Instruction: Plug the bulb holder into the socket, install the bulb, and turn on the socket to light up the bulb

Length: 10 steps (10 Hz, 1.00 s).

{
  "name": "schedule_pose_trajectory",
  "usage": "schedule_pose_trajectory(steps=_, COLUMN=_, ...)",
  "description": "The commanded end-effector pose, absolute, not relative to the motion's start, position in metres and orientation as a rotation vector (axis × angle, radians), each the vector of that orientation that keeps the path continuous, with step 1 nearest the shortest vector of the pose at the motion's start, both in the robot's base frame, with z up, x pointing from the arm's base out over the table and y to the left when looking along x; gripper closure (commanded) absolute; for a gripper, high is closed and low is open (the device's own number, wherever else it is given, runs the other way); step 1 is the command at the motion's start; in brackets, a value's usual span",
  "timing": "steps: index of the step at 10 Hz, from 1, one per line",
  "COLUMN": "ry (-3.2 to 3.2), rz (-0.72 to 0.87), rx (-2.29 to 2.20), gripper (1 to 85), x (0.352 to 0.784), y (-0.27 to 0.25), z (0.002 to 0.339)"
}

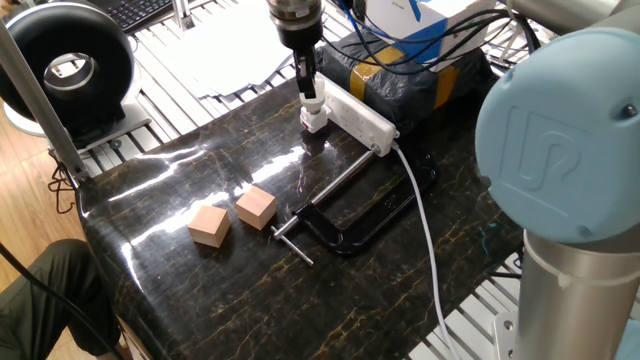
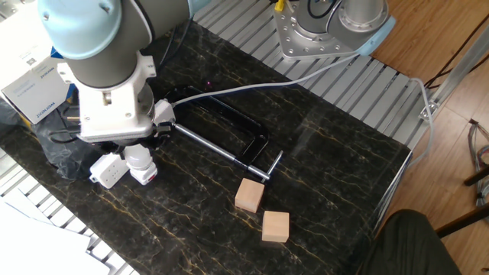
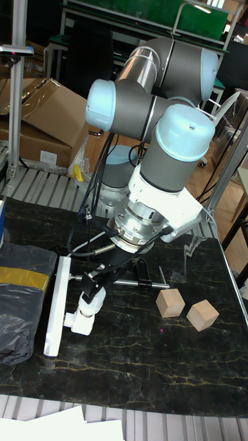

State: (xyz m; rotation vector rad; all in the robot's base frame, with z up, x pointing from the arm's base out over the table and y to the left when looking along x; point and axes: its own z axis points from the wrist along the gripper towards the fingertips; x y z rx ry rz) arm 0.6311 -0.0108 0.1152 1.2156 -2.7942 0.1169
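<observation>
Hand [image 1: 311, 95] was closed on the bulb [image 2: 138, 158], fingers [image 3: 94, 277] pinching its upper part from both sides. Bulb sat upright in the holder [image 3: 80, 322], which was plugged into the near end of the socket [image 1: 360, 117]; in the tall fixed view bulb + holder stuck out sideways from the strip's long edge. A red mark showed on the holder's side in the other fixed view.

Hand pointed straight down over the bulb, wrist vertical above it, w/ the arm's big grey-blue joints [image 2: 76, 27] bulking over that end of the table [image 1: 230, 300]. In the tall fixed view the forearm came down at a slant from the shoulder at the back, wrist flange tilted toward the socket.

Socket lay along the table's far edge in one fixed view, just beside a black-wrapped bundle [image 1: 420, 75] w/ yellow tape; its white cable [image 1: 425, 240] ran off the opposite end and across the table toward the front. The cable passed over a black C-clamp [image 1: 345, 215] lying flat near the table's middle, well apart from the hand. Two wooden cubes [image 1: 232, 217] sat near each other beside the clamp's screw handle, apart from everything else. Can't tell whether the bulb was lit: it looked plain white in all views.
</observation>
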Motion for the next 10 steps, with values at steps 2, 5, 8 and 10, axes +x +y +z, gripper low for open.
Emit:
schedule_pose_trajectory(steps=2, ry=-2.906, rz=0.047, rx=1.026, gripper=71.3, x=0.6360, y=-0.0004, z=0.1134)
schedule_pose_trajectory(steps=5, ry=-2.963, rz=0.075, rx=0.899, gripper=72.0, x=0.6402, y=-0.0035, z=0.1132)
schedule_pose_trajectory(steps=8, ry=-2.990, rz=0.079, rx=0.790, gripper=72.7, x=0.6389, y=-0.0040, z=0.1132)
schedule_pose_trajectory(steps=10, ry=-3.000, rz=0.083, rx=0.738, gripper=72.3, x=0.6385, y=-0.0043, z=0.1134)
